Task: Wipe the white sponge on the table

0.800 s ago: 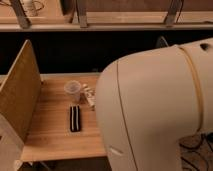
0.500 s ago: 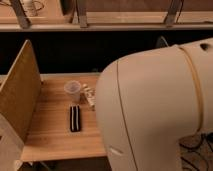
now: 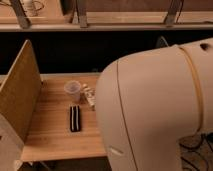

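White sponge [image 3: 89, 96] lies unmoved, like all else: the robot's cream body [image 3: 155, 110] fills the right side, the worktop [image 3: 50, 136] carries the black bar [image 3: 75, 118] and clear cup [image 3: 73, 90], and the sponge sits just beside the cup. The gripper is hidden behind that body, its opening impossible to tell, so wiping seems not yet begun.

small cream-white sponge [image 3: 89, 95], on light wooden plank-grain table [image 3: 52, 136], toward its far side, pincer hidden
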Controlling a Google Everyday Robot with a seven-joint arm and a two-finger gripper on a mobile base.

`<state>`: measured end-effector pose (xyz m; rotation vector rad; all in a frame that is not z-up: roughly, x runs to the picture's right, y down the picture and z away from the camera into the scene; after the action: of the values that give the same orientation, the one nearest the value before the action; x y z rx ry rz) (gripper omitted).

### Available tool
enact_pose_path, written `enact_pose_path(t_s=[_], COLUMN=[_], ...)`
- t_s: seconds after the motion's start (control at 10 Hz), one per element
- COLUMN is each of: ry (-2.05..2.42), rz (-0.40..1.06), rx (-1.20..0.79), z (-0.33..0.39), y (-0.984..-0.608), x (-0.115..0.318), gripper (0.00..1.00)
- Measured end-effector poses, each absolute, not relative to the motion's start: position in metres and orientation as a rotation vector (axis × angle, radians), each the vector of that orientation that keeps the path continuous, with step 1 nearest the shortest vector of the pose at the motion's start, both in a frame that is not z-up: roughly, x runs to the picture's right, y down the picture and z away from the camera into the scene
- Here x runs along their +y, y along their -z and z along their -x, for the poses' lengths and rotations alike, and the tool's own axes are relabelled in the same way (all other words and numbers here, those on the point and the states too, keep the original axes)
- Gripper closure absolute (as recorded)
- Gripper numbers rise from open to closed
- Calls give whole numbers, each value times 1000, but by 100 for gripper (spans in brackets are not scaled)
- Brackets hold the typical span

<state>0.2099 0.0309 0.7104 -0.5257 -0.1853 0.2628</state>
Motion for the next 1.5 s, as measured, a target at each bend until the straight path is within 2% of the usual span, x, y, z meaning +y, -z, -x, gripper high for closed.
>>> enact_pose_path(t_s=[0.5,0.6,1.2,1.3,1.4,1.5], ry=[-263,-263,-263,-263,-263,-260], rz=[526,526,526,526,526,524], rx=[-185,-185,-185,-185,-185,-184], z=[-210,-210,-210,-210,-210,-210], y=[-710,-710,-710,-710,-710,-711], x=[31,31,31,31,31,31], gripper=[21,27,86,90,89,82])
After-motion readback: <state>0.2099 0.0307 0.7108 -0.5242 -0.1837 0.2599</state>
